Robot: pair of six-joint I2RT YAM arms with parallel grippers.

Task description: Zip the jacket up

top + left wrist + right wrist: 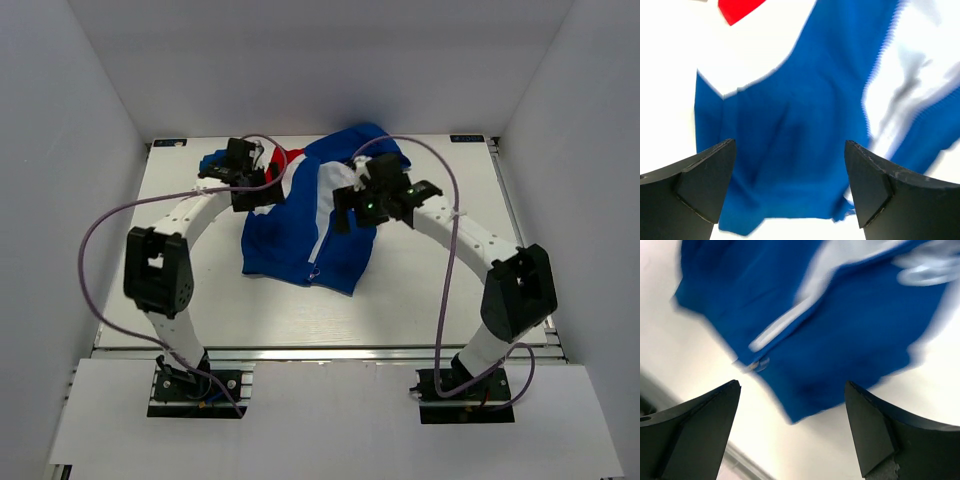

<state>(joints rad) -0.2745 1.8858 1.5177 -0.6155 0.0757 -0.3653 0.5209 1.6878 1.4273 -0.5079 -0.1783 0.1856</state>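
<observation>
The royal-blue jacket (300, 225) with white and red panels lies on the white table, its hem toward the arms. Its front zipper (320, 240) runs down the middle, and the pull (760, 363) sits at the hem. My left gripper (252, 198) hovers open over the jacket's upper left part; the left wrist view shows blue fabric (790, 145) between its fingers. My right gripper (348, 208) hovers open over the jacket's right side; the right wrist view shows the blue hem corner (840, 370) and bare table between its fingers. Both wrist views are blurred.
White walls enclose the table (200, 310) on three sides. The metal front rail (330, 352) runs along the near edge. Purple cables (445, 290) loop from both arms over the table.
</observation>
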